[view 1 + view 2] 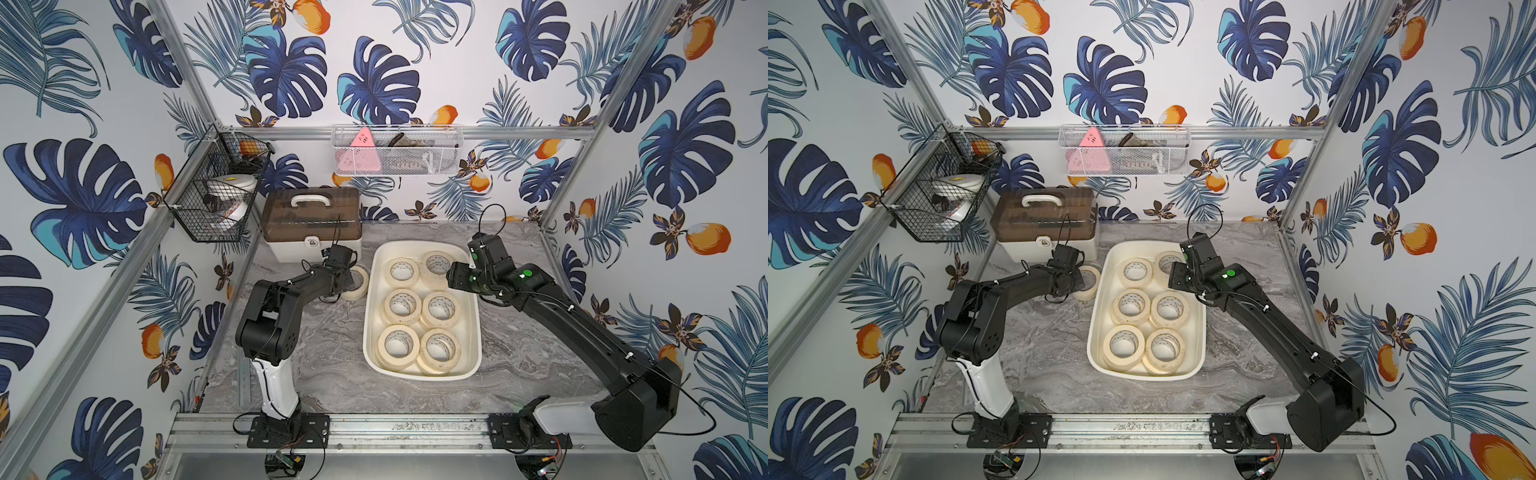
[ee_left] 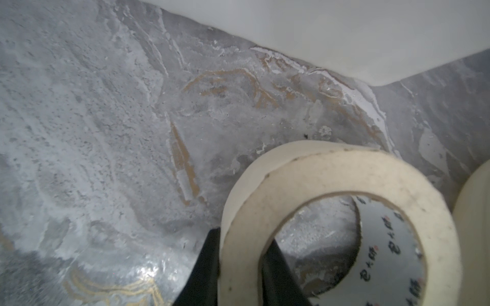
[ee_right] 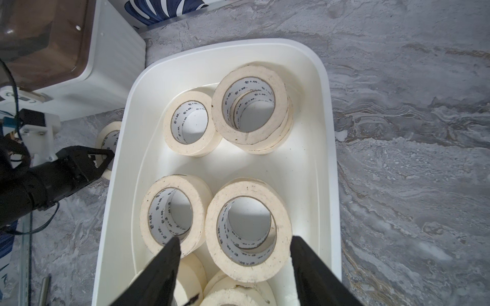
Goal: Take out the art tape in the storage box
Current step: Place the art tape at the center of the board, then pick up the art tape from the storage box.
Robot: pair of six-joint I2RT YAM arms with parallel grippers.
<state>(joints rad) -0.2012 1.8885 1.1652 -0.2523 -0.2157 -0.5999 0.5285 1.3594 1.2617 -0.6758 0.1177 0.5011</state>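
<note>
The cream-white storage box (image 1: 368, 332) (image 1: 1093, 336) (image 3: 328, 127) sits mid-table and holds several rolls of beige art tape (image 1: 401, 305) (image 1: 1131, 306) (image 3: 249, 227), some stacked. One more tape roll (image 1: 360, 277) (image 2: 331, 180) is outside the box, by its far left corner over the marble. My left gripper (image 1: 347, 281) (image 2: 242, 249) is shut on that roll's wall, one finger inside the ring and one outside. My right gripper (image 1: 451, 276) (image 3: 235, 239) hovers open above the rolls in the box, touching none.
A white case with a brown lid (image 1: 311, 220) stands at the back left, close behind the left gripper. A black wire basket (image 1: 216, 195) hangs on the left frame. A white mesh basket (image 1: 395, 153) hangs on the back wall. Grey marble tabletop (image 1: 519, 340) surrounds the box.
</note>
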